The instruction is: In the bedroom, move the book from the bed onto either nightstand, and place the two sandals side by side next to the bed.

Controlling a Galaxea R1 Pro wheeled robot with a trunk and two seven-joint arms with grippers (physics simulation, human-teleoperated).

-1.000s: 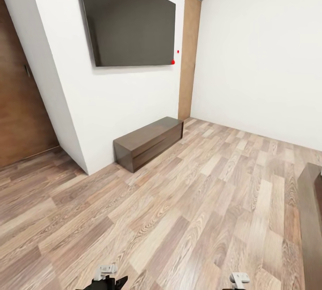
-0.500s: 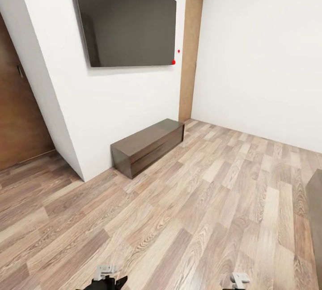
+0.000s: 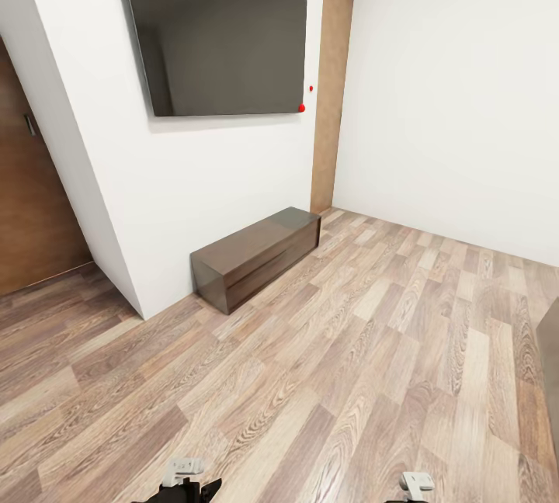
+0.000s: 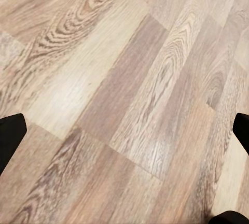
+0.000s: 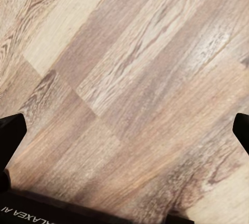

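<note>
I am in the bedroom, over light-brown plank floor (image 3: pixel 373 379) between white walls. The book, the two sandals and the nightstand are out of view. A dark brown wooden edge (image 3: pixel 552 363) cuts in at the right border of the head view; I cannot tell whether it is the bed. My left gripper (image 4: pixel 124 130) hangs open over bare floor, its black fingertips (image 4: pixel 10 133) far apart with nothing between them. My right gripper (image 5: pixel 124 130) is open the same way above the planks. Both arms' white wrists (image 3: pixel 182 474) (image 3: pixel 415 482) peek in at the bottom of the head view.
A long low dark-wood bench (image 3: pixel 256 254) stands against the wall under a large black wall screen (image 3: pixel 221 37). A tan door (image 3: pixel 331 91) is in the far corner, a darker wooden door (image 3: pixel 35 200) at the left. A wall corner (image 3: pixel 116 254) juts out.
The whole head view has shifted, so the camera has moved: the left door and the dark edge at the right have slid toward the picture's borders. The arms hold their pose.
</note>
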